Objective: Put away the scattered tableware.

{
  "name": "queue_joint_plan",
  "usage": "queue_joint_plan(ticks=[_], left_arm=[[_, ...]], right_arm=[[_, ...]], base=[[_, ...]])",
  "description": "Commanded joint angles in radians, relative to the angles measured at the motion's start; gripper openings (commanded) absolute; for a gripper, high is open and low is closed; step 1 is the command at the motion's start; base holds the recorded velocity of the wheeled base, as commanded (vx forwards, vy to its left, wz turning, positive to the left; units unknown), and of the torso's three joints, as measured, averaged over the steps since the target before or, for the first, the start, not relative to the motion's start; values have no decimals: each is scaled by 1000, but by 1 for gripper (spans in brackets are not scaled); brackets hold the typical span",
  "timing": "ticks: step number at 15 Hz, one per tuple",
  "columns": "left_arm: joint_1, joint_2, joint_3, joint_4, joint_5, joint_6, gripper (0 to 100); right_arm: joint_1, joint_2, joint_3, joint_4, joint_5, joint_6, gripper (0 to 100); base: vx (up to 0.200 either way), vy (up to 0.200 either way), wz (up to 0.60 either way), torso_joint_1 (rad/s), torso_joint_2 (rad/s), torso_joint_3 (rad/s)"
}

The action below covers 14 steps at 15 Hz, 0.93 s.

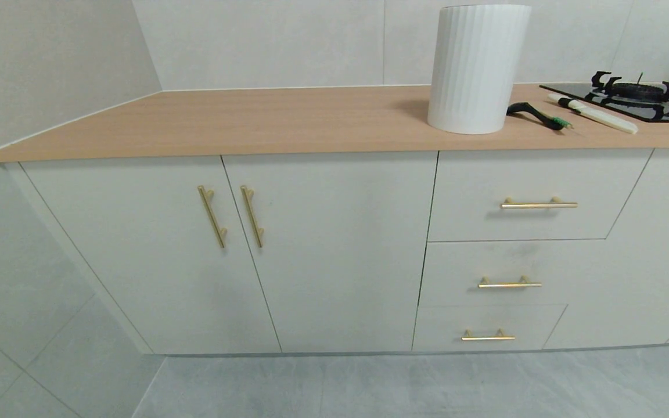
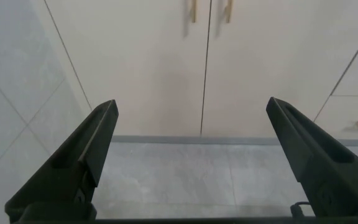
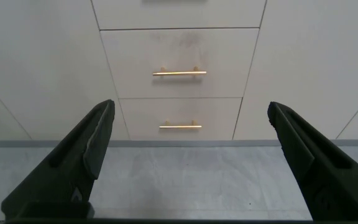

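On the wooden countertop [image 1: 253,119] at the right lie a black-handled utensil [image 1: 535,114] and a white-handled utensil [image 1: 596,114], both beside a tall white ribbed container [image 1: 477,67]. My left gripper [image 2: 191,112] hangs low and open, facing the double cabinet doors [image 2: 207,62] above the floor, with nothing between its fingers. My right gripper [image 3: 191,112] is also low and open, empty, facing the lower drawers [image 3: 179,62].
A black gas hob [image 1: 642,96] sits at the counter's far right. Below the counter are two cabinet doors [image 1: 334,249] with gold handles and three drawers [image 1: 535,197] with gold bars. A tiled wall closes the left side; grey floor tiles [image 1: 369,389] lie in front.
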Motion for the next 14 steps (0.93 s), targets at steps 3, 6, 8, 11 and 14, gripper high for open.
queue_joint_plan(ticks=[3, 6, 8, 11, 14], left_arm=[[1, 1, 0, 0, 0, 0, 100], [1, 1, 0, -2, 0, 3, 100], [1, 1, 0, -2, -1, -2, 100], [1, 1, 0, -2, 0, -2, 100], [-1, 1, 0, -2, 0, 0, 100]], right_arm=[[0, 1, 0, 0, 0, 0, 100], [0, 1, 0, 0, 0, 0, 100], [0, 1, 0, 0, 0, 0, 100], [0, 1, 0, 0, 0, 0, 100], [0, 1, 0, 0, 0, 0, 100]], base=[[0, 0, 0, 0, 0, 0], [0, -133, 0, 2, 3, -2], [0, -100, 0, -4, 6, 1], [0, 0, 0, 0, 0, 0], [0, 0, 0, 0, 0, 0]])
